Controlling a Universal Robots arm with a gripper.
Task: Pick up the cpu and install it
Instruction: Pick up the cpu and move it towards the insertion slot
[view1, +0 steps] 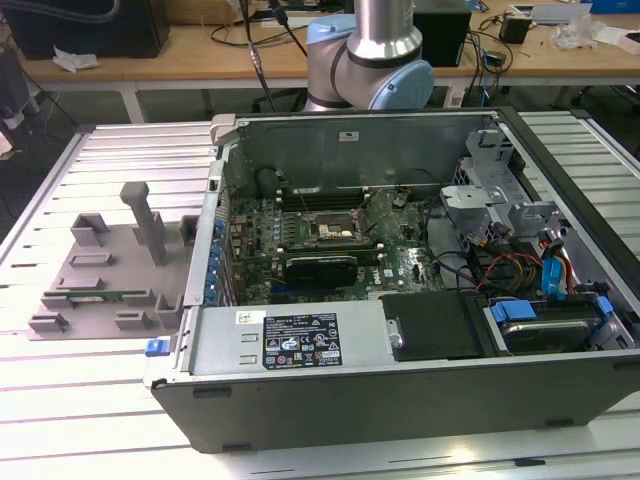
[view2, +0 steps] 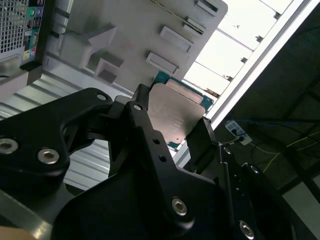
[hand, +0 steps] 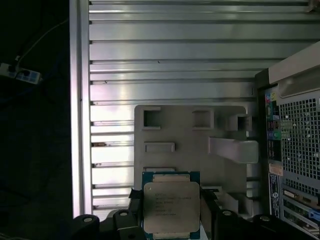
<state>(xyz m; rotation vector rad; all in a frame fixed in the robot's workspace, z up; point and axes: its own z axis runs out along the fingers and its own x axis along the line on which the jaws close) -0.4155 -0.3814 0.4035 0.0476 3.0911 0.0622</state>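
Cpu (hand: 171, 207) is found clamped between the two jaws, gripped by opposite edges so that the flat metal top is left uncovered and level. It is held in the air over the grey fixture tray (hand: 190, 135), and is judged clear of the tray's pockets. The tray is laid on the slatted counter (hand: 175, 50), just beside the open computer case (view1: 400, 400), presumably so that parts can be taken from known positions. In the exterior view the case is laid on its side with the motherboard exposed from above. The dark framed socket (view1: 335, 228) is seen near the board's middle, unoccupied.

Count: one cpu, one tray, one case, one socket, two jaws.
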